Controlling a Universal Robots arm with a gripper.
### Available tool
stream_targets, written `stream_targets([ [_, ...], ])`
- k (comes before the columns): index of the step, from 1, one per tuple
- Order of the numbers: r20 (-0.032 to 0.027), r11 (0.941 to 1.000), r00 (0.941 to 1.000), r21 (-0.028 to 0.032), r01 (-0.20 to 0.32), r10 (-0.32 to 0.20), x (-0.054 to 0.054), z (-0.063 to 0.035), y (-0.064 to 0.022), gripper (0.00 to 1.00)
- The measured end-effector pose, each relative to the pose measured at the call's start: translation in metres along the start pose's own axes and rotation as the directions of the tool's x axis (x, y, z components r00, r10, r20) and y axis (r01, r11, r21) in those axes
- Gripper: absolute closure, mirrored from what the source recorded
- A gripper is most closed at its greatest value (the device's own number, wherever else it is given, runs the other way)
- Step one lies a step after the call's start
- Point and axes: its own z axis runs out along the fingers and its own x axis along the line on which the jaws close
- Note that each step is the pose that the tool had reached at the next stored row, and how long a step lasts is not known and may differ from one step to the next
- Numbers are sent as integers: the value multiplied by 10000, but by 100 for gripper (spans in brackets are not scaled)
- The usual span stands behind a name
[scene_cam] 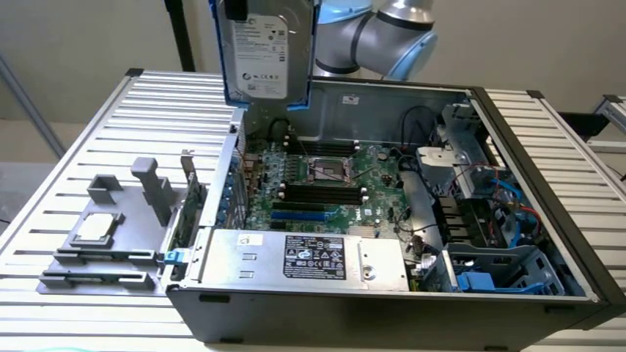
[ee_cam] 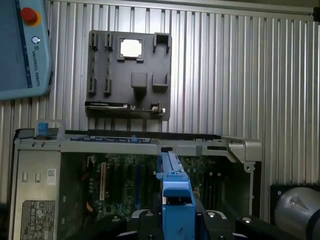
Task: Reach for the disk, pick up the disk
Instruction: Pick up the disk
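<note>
The disk [scene_cam: 262, 53], a silver hard drive with a white label in a blue caddy, hangs upright in the air above the back left corner of the open computer case [scene_cam: 391, 308]. In the wrist view the caddy's blue edge [ee_cam: 175, 197] runs out from between the dark fingers [ee_cam: 145, 220] of my gripper [ee_cam: 176, 222], which is shut on it. The robot arm [scene_cam: 377, 37] reaches in from behind the case.
Inside the case lie the motherboard [scene_cam: 323, 183], a grey power supply box [scene_cam: 303, 260] with a black-white label, and blue drive bays [scene_cam: 499, 275]. On the slatted table, a grey fixture [scene_cam: 108, 235] holds a small silver chip [scene_cam: 96, 226]. A teach pendant [ee_cam: 22, 50] lies nearby.
</note>
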Motion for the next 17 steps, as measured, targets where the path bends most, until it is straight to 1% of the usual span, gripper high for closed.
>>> stream_targets([
  [11, 8, 10000, 10000, -20, -1, 1, 133, -32, -498, 67],
  [17, 9, 10000, 10000, -23, 0, 0, 225, -48, -769, 67],
])
